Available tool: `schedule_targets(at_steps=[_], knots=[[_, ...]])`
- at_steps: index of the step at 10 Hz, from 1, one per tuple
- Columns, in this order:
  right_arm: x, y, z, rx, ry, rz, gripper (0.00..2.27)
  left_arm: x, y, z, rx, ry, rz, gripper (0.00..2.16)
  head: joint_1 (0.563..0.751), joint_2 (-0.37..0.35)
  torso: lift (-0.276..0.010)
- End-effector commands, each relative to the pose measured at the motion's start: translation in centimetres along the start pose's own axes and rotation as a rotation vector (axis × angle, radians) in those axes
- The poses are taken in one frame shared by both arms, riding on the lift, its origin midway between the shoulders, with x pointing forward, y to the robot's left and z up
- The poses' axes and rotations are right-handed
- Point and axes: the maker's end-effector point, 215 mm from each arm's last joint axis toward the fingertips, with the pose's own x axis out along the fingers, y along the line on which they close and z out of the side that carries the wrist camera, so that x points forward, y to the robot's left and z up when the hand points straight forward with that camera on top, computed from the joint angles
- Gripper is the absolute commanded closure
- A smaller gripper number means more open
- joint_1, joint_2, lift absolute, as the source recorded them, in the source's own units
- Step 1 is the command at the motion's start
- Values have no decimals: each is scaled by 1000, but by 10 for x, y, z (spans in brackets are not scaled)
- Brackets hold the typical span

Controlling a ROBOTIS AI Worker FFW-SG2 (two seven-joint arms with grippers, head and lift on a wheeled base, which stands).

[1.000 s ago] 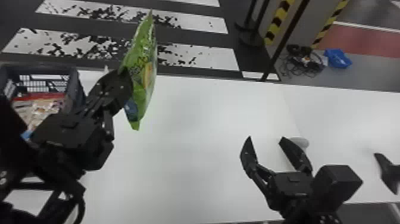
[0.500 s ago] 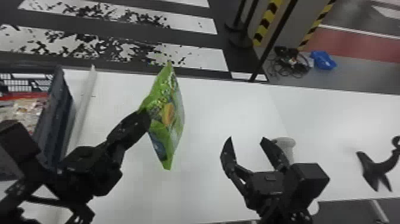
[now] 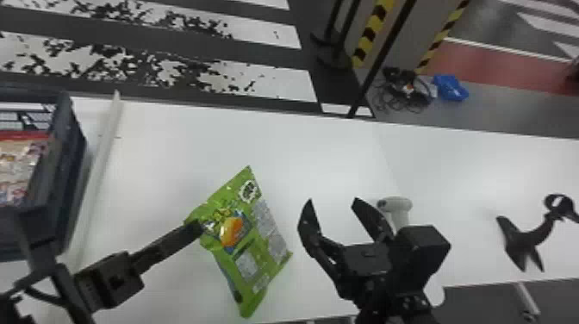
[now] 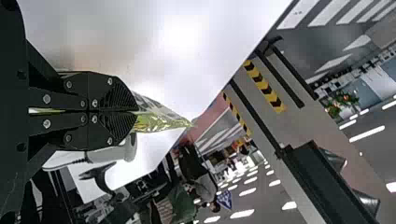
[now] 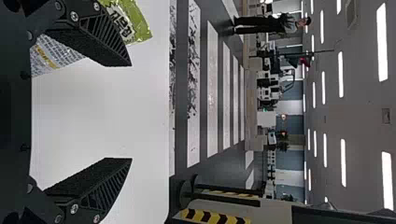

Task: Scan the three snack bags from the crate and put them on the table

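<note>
The left gripper (image 3: 196, 228) has its fingers clamped on the green snack bag (image 3: 245, 235), which extends beyond their tips over the desk (image 3: 172, 151). The right gripper (image 3: 332, 201) holds its fingers apart near the bag, a white scanner (image 3: 398, 205) beside them.

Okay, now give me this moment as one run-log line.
left hand: shut on green snack bag | right hand: open, empty | crate: at left, red-topped bag inside | white scanner: beyond right hand
</note>
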Motion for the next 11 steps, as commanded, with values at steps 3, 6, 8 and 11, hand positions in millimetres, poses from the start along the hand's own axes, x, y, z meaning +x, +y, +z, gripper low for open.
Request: schedule_targets(at_steps=[3, 6, 8, 11], knots=[[0, 1, 1, 1, 4, 4, 171, 8, 37, 14, -4, 45, 74, 1693, 695, -216, -94], [2, 0, 3, 0, 0, 2, 171, 27, 50, 7, 197, 123, 206, -2, 695, -206, -94], [3, -1, 3, -2, 0, 2, 171, 34, 55, 12, 339, 130, 298, -2, 695, -215, -94], [5, -1, -1, -11, 17, 8, 171, 11, 42, 30, 410, 92, 352, -2, 695, -212, -94]])
